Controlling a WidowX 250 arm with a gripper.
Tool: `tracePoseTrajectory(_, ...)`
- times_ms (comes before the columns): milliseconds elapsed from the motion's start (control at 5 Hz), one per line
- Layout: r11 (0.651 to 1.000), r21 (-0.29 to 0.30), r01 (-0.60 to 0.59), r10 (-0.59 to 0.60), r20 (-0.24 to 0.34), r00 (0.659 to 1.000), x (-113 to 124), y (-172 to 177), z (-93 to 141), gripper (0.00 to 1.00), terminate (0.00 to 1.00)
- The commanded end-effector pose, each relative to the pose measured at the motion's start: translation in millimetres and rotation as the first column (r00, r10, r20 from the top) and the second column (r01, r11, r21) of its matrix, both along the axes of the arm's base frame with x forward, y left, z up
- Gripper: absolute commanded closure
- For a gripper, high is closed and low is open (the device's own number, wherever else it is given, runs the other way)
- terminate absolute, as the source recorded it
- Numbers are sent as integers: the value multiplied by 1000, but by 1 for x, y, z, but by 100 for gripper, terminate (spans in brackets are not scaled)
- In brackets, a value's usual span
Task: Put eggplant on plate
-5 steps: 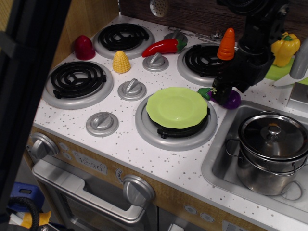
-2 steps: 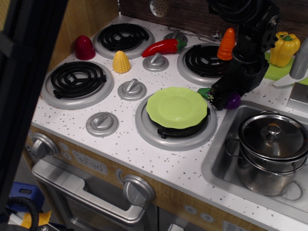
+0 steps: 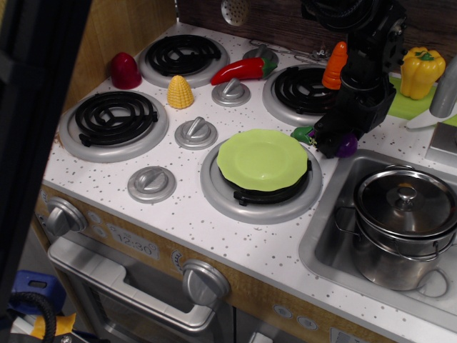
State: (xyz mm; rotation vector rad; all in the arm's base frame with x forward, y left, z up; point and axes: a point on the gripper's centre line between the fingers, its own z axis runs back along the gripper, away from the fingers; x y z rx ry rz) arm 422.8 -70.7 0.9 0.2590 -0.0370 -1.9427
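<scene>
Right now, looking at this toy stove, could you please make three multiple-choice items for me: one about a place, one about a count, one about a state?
1. Where is the eggplant?
A. on the plate
B. on the counter right of the plate, at the hand
C. in the sink

2. How many black coil burners show with nothing on them?
A. two
B. one
C. five

3. What is the state of the plate?
A. empty, lying on the front burner
B. holding the corn
C. upside down in the sink

Answers: 1 B, the purple eggplant lies under the hand, beside the plate's rim. 2 A, two bare coils on the left. 3 A, its green surface is bare and the burner's ring surrounds it.
</scene>
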Motion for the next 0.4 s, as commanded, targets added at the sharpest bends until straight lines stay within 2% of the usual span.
tracePoseTrajectory(0,998,62,15,-14,-23,1000,10,0,26,100,0)
tracePoseTrajectory(200,992,122,7,-1,-52,999,10,1,51,100,0)
